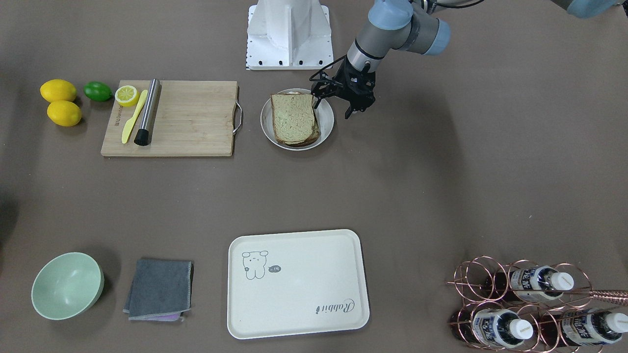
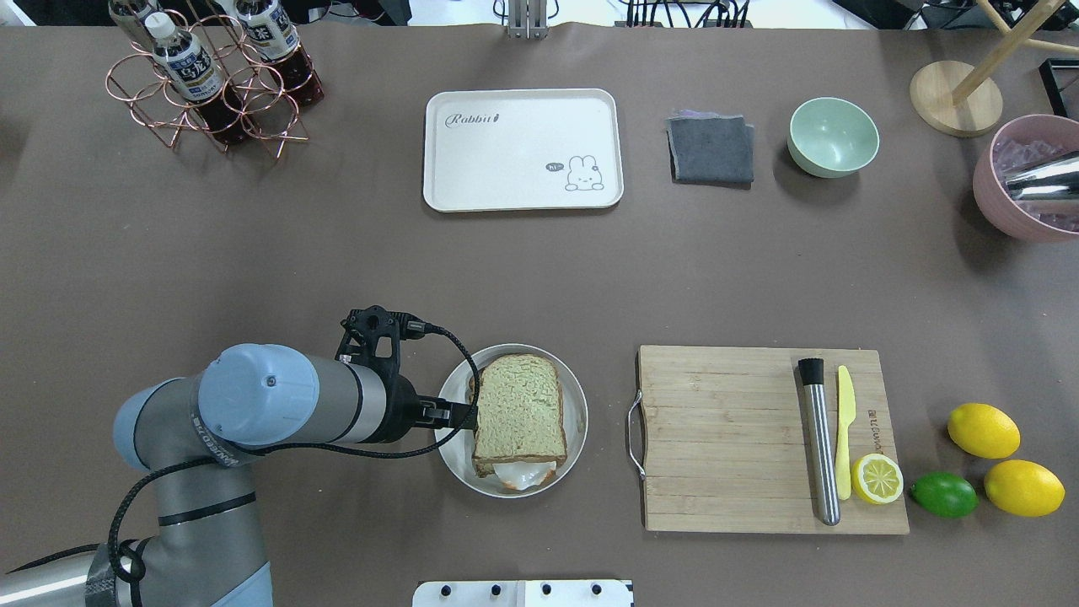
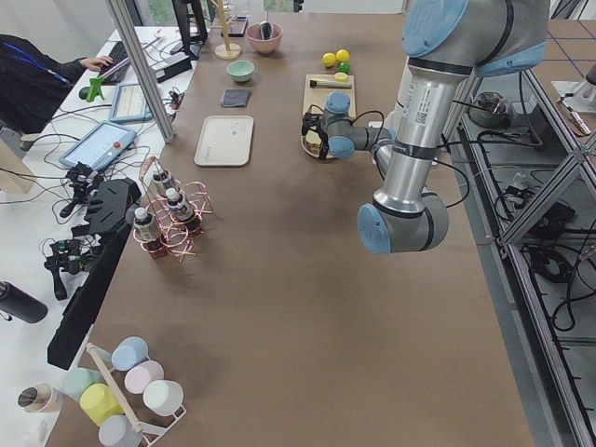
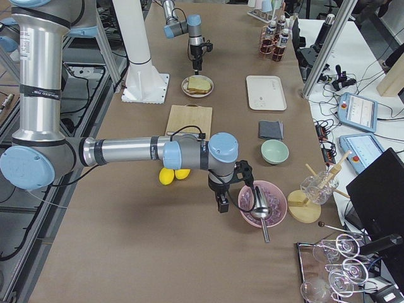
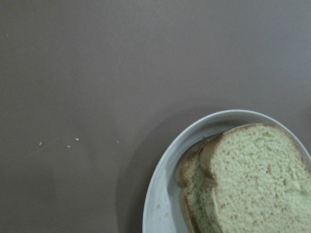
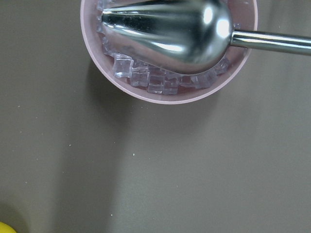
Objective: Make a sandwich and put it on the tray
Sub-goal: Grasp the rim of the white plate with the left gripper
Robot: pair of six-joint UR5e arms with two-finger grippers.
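Sandwich (image 2: pixel 518 413) sits on plate (image 2: pixel 577 423) between left pincer (image 2: pixel 462 415) and cutting board (image 2: pixel 725 438)

Two whole lemons (image 1: pixel 58 90), one lime (image 1: pixel 98 91), three bottles (image 1: pixel 539 282), one tray (image 1: pixel 294 294).

I read "Rabbit" in script on the tray (image 2: pixel 506 160), far side of the bench (image 2: pixel 337 253); "hi" sits in a small dark bubble beside its drawing. Bottle labels (image 2: pixel 187 64) and cutting board (image 2: pixel 725 438) print: too small for me.
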